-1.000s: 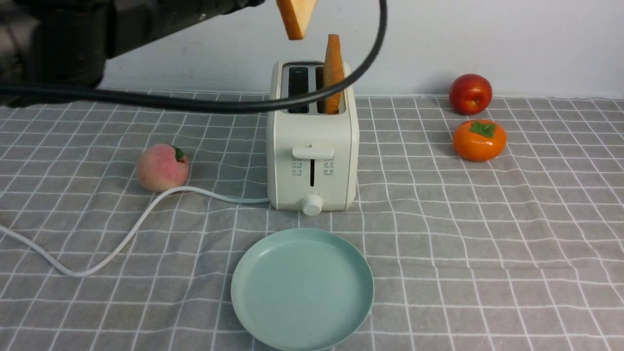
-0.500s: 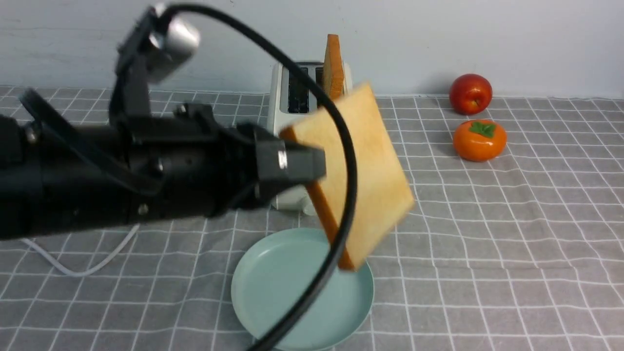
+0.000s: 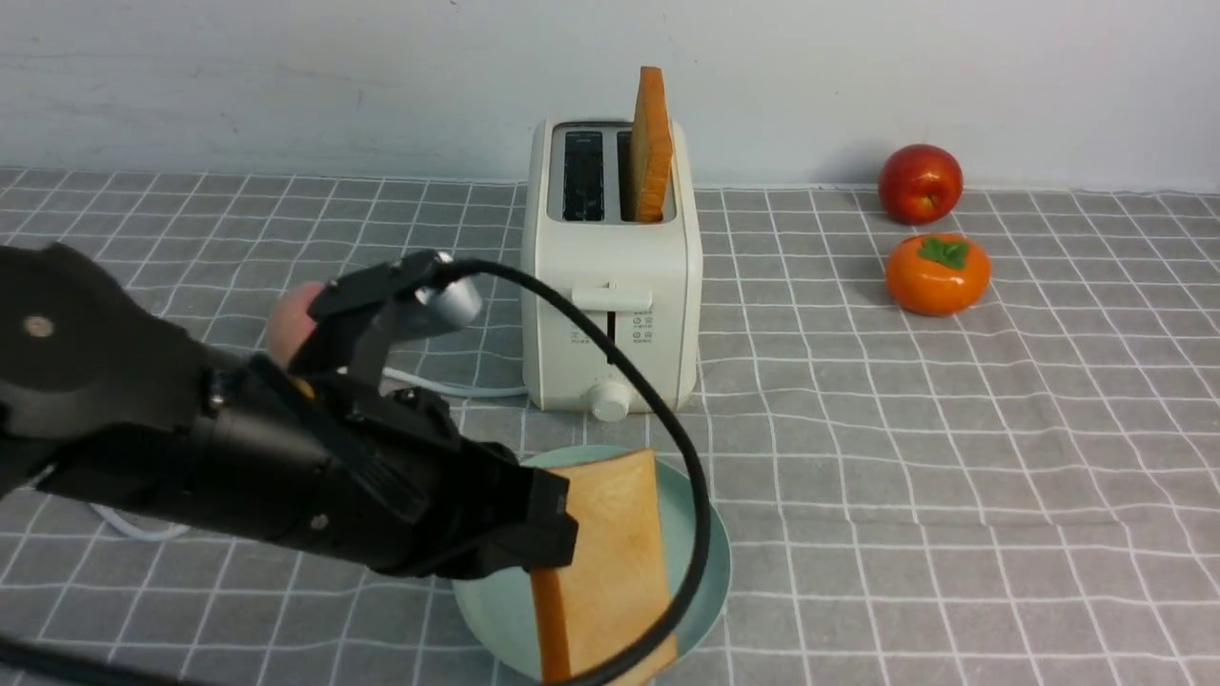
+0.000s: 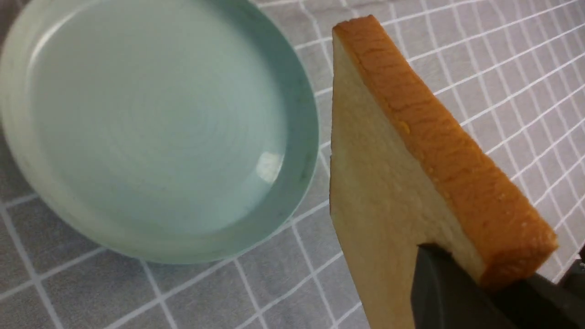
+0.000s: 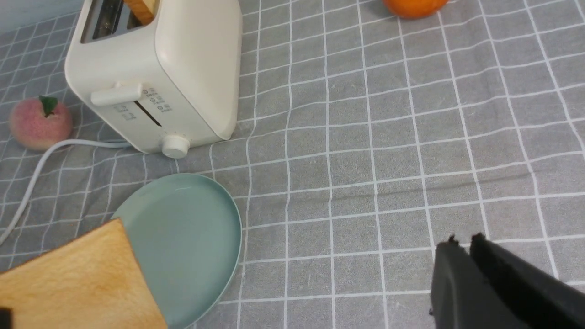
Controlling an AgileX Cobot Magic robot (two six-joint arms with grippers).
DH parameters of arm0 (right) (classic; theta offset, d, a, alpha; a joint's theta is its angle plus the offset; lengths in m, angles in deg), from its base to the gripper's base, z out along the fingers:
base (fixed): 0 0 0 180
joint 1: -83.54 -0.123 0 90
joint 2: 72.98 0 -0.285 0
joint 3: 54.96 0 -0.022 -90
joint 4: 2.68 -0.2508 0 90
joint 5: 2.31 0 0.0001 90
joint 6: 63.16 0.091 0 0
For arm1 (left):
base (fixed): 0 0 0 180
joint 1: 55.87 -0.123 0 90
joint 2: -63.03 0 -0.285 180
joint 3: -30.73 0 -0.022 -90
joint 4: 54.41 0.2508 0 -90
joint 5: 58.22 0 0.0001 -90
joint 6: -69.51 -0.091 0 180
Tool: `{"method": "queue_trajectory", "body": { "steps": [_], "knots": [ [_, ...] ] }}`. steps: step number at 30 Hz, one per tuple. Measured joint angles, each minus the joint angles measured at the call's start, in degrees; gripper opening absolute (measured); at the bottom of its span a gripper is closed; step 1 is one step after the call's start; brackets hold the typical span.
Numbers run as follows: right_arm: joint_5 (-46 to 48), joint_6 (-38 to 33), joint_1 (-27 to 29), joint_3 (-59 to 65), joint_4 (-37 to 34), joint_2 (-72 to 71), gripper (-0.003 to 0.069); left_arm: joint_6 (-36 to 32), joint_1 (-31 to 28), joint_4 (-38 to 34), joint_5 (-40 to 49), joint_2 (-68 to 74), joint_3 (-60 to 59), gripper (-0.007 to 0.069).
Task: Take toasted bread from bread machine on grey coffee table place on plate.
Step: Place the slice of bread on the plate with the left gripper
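Note:
My left gripper (image 3: 558,534) is shut on one slice of toasted bread (image 3: 610,553), gripping it by a corner. The slice hangs tilted over the near part of the mint-green plate (image 3: 713,562). In the left wrist view the bread (image 4: 388,183) stands edge-up beside the plate (image 4: 301,137). A second slice (image 3: 651,143) stands upright in the right slot of the cream bread machine (image 3: 610,286) on the grey coffee table (image 3: 953,429). My right gripper (image 5: 464,240) is shut and holds nothing, above bare cloth to the right of the plate (image 5: 235,228).
A peach (image 3: 286,319) sits left of the toaster, partly hidden by my left arm. A red apple (image 3: 920,183) and an orange persimmon (image 3: 937,274) lie at the back right. The toaster's white cord (image 3: 457,386) trails left. My arm's black cable (image 3: 667,400) loops before the toaster.
My left arm has swung down from above the toaster with the slice, which now hangs low over the plate. The slice in the toaster has not moved.

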Motion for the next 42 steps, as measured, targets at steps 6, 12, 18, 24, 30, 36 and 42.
{"method": "queue_trajectory", "body": {
  "steps": [6, 12, 18, 24, 30, 36, 42],
  "knots": [
    [1.02, -0.64, 0.0, 0.0, 0.0, 0.0, 0.005, -9.85, -6.42, -12.22, -0.29, 7.01, 0.11, 0.0039],
    [1.07, -1.48, 0.0, 0.0, -0.19, 0.0, 0.0054, -31.55, -16.02, -31.55, 10.49, 13.66, 0.58, 0.0039],
    [0.96, -1.63, 0.0, 0.0, -0.19, 0.0, 0.0054, -38.75, -16.79, -36.26, 12.37, 20.11, 0.59, 0.0039],
    [0.85, -1.67, 0.0, 0.0, -0.19, 0.0, 0.0054, -39.19, -16.79, -37.61, 8.64, 23.78, 0.72, 0.0039],
    [0.85, -1.67, 0.0, 0.0, -0.19, 0.0, 0.0054, -39.25, -16.79, -37.78, 4.07, 24.06, 0.72, 0.0137],
    [0.65, -1.67, 0.0, -0.02, -0.19, 0.0, 0.0054, -39.36, -16.79, -33.91, 3.04, 24.06, 0.74, 0.0443],
    [3.17, -3.41, 0.0, -6.05, -0.19, 1.04, 0.0054, -31.11, -17.49, -19.26, -0.35, 19.51, 0.74, 0.0525]
  ]
}}
